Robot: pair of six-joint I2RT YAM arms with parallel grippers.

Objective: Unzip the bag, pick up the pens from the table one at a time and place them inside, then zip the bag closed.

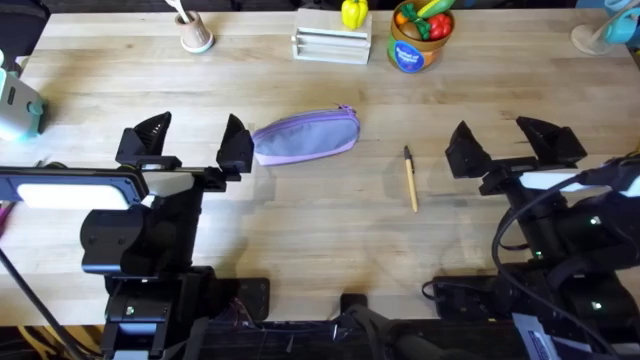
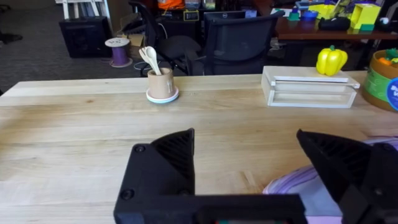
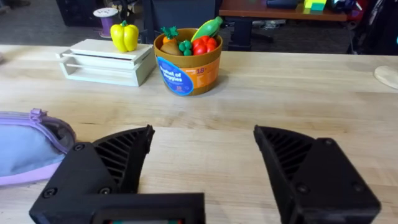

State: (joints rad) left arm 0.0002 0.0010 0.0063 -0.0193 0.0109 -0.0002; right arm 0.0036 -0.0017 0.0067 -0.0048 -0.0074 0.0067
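bag: lavender pouch [image 1: 305, 136] lies flat on the table [image 1: 300, 210], mid-left, long axis slightly tilted, zipper along the far edge; zipper looks shut but pull too small to confirm
bag, wrist views: cut off in both, one end shows at the edge of the left wrist view [image 2: 298, 183], other end with zipper tab in the right wrist view [image 3: 28, 149]
pen: one tan pen with black tip [image 1: 410, 178] on the table between bag and right arm, apart from both; dark tip points away from the bases
left pincer [image 1: 194, 147]: released, fingers spread wide, nothing between them; right-hand finger just beside the bag's near end, contact hard to tell
right pincer [image 1: 514, 145]: released, wide open, empty, right of the pen and apart from it
far edge: cup with utensils [image 1: 194, 32], white rack [image 1: 332, 42] with yellow pepper [image 1: 354, 13], tub of toy veg [image 1: 420, 36]
unclear: teal object at left edge [image 1: 18, 108], partly cut off
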